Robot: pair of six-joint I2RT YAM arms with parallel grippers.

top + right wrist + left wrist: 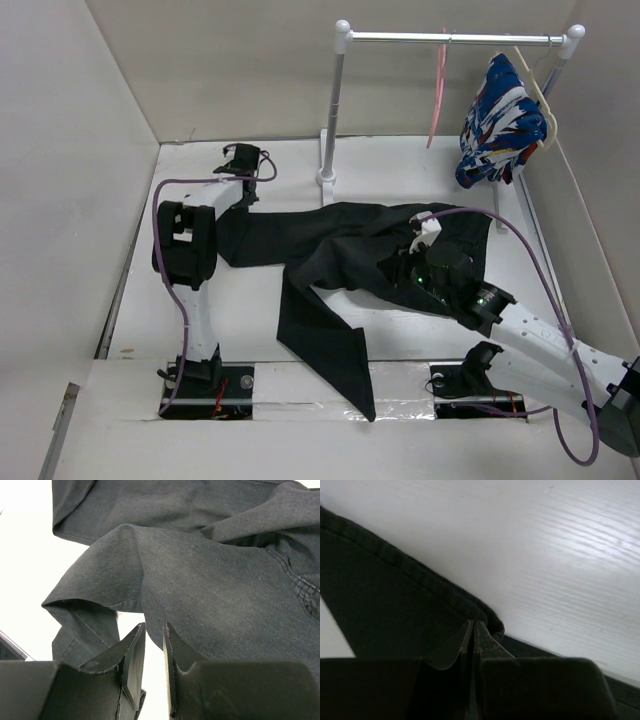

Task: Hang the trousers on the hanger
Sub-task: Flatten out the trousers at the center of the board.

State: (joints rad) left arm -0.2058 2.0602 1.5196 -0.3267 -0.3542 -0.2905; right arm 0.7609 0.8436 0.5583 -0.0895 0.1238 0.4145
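Observation:
The black trousers (330, 255) lie spread across the table, one leg trailing toward the near edge. My left gripper (472, 625) is shut on the hem at the trousers' left end (395, 595). In the top view its wrist (242, 160) stands over that end and the fingertips are hidden. My right gripper (405, 268) hovers well above the trousers' right part. In the right wrist view its jaws (154, 626) stand narrowly open and empty, just before a fold of the cloth (200, 585). The pink hanger (438, 90) hangs on the rail, empty.
A white rack with a metal rail (450, 38) stands at the back, its post (330, 120) near the trousers' top edge. A cream hanger with a blue patterned garment (498, 125) hangs at the rail's right end. Walls close in the table on the left, back and right.

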